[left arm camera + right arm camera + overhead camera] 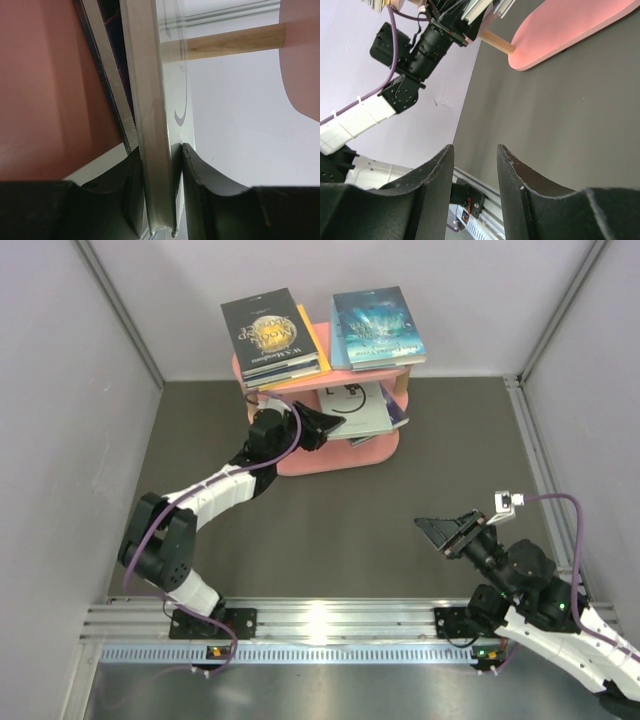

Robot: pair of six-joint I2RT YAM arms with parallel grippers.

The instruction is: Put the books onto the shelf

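A pink shelf [325,458] with pale wooden posts [402,380] is standing out against the dark grey table [420,470] near its far edge, under lilac-tinted walls [60,390]. At the top board's left end a black book [268,328] is showing a gold moon and gold lettering, with a bright yellow book [316,342] peeking out beneath. At the right end a teal book [375,325] is shimmering in an icy blue-white pattern. A pale grey-white book [365,410] with thin dark line markings is lying on the middle board. Both arms are wearing black and white, trailing purple cables [394,27]. The left gripper [330,426] and right gripper [475,147] are showing matt black.
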